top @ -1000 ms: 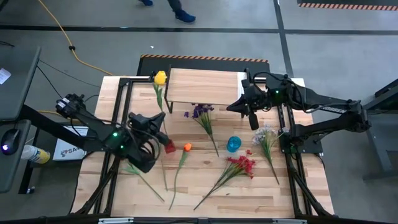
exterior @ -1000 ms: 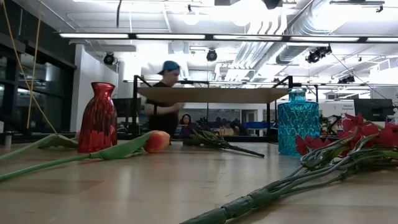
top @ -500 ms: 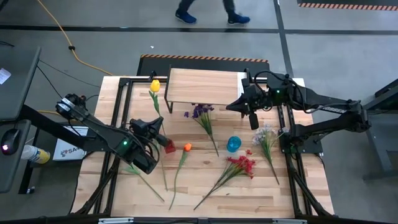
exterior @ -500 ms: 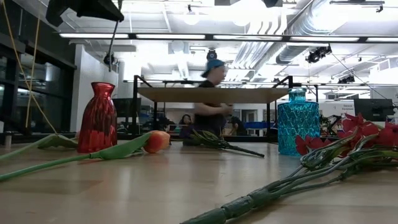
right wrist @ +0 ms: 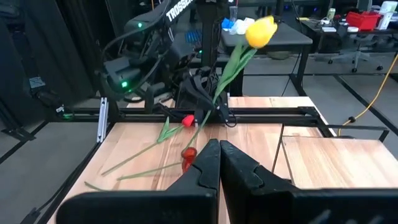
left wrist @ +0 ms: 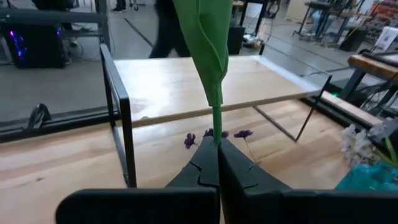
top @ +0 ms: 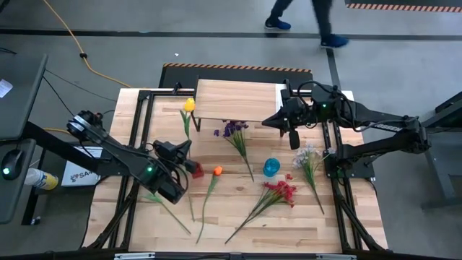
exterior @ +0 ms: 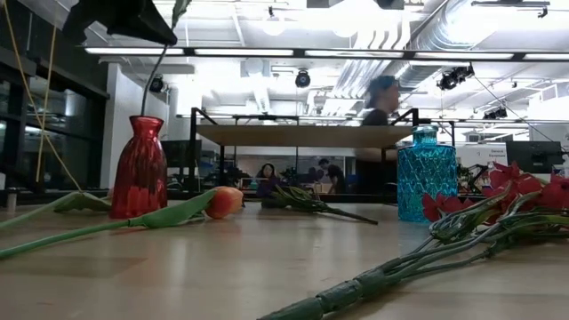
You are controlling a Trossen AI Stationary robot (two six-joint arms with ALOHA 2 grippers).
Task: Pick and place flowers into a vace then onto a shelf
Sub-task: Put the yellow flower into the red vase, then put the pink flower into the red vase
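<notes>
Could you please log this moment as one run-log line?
left pincer: shut on yellow tulip, over red vase | right pincer: shut, waiting by shelf

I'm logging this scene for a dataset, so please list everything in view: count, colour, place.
Yellow tulip: one, yellow, stem held by the left gripper above the red vase.
Red vase: one, red, table's left part.
Blue vase: one, blue, table centre.
Orange tulip: one, orange, lying beside the red vase.
Purple spray: one, purple, lying by the shelf's front edge.
White spray: one, white, right side.
Red spray: one, red, front of the blue vase.
Shelf: one, light wood, far edge.
Person: one, walking behind the table.
Left gripper: shut on the tulip's stem.
Right gripper: shut, empty, near the shelf's right end.
</notes>
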